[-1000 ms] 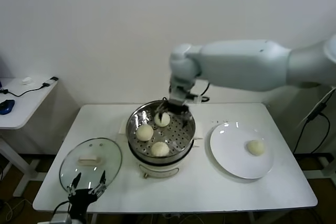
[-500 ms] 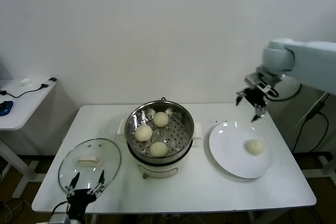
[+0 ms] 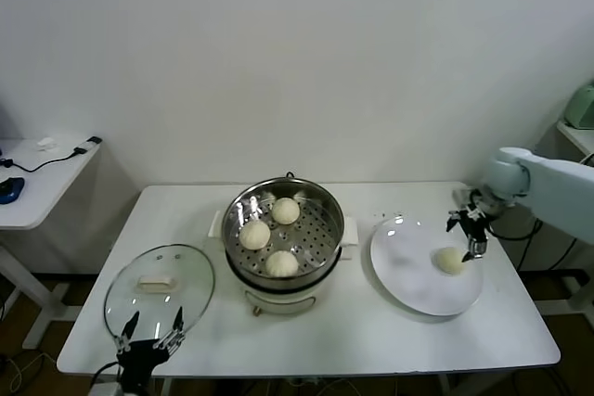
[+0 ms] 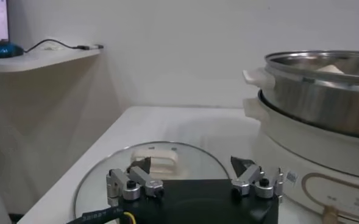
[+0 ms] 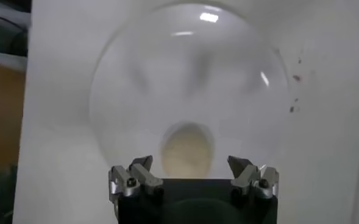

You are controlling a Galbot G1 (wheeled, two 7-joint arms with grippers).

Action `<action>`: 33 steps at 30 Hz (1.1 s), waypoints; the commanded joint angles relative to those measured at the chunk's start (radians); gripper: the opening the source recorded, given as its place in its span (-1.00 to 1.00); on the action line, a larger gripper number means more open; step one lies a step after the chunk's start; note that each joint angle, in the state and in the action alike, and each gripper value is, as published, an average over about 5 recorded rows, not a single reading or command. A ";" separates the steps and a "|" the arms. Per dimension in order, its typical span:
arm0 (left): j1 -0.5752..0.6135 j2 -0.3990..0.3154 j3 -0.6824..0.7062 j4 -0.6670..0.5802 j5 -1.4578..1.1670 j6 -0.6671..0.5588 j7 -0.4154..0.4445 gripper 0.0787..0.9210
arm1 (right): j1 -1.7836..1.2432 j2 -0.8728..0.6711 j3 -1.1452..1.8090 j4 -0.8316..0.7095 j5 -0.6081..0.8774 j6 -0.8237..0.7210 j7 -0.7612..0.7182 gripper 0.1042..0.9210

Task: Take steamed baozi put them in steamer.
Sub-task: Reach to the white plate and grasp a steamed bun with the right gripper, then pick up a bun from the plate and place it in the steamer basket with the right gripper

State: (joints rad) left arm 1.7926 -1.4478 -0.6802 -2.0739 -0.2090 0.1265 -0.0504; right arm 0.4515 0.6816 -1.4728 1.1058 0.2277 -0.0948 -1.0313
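One bun is left on the white plate, well apart from the steamer, whose tray already holds three buns. The right gripper hangs just above the lone bun with jaws wide apart, lined up to straddle it. The left gripper waits open at the table's near edge by the glass lid, out of the way.

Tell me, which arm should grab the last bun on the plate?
The right. Its right gripper hangs open just above the last baozi on the plate; the left gripper sits parked by the glass lid.
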 commanded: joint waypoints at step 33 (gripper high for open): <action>0.013 0.001 0.009 -0.016 0.007 0.002 -0.003 0.77 | 0.577 0.146 -0.328 0.189 0.483 -0.163 0.063 0.30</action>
State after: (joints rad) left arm 1.8073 -1.4446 -0.6679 -2.0930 -0.2014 0.1282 -0.0529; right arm 0.4584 0.7507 -1.4222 1.0516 0.2991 -0.1787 -0.9887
